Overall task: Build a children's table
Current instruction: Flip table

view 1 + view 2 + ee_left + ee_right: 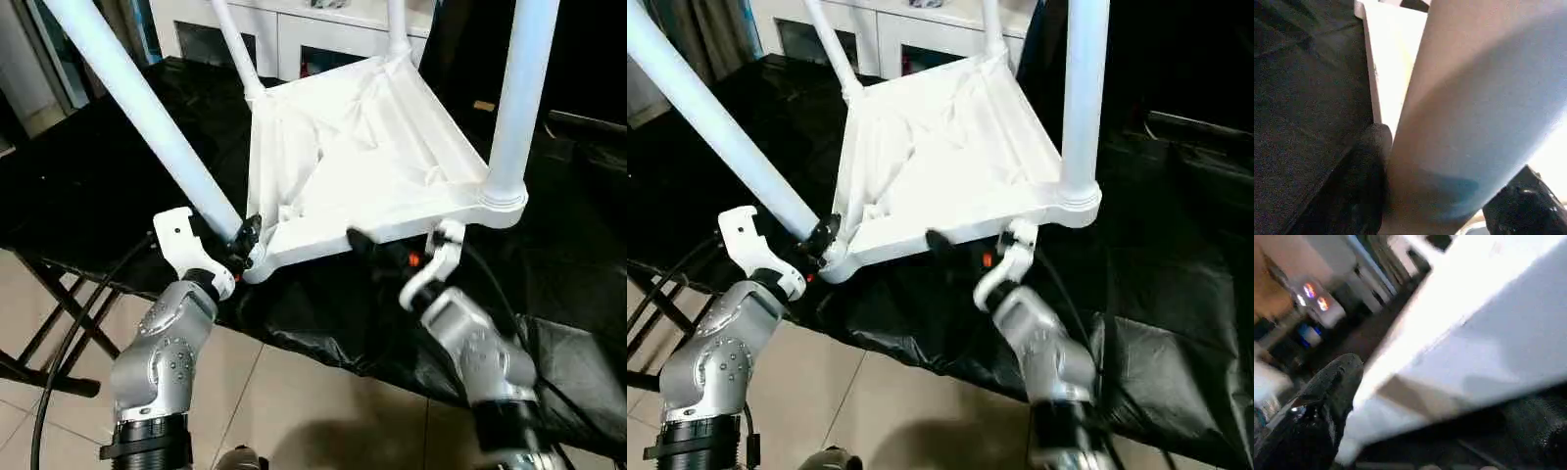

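While upside down on the black bench [88,176], tabletop [362,147] with 4 legs up, near-left leg [147,117] leaning outward.
Left tool [245,245] clamped about that leg's base at the corner socket; right tool [377,250] wide open, empty, at the near edge. Could pop the leaning leg from its socket or slide the tabletop off the bench edge; white cabinet [294,34] close behind.

No text or labels readable — none anywhere.
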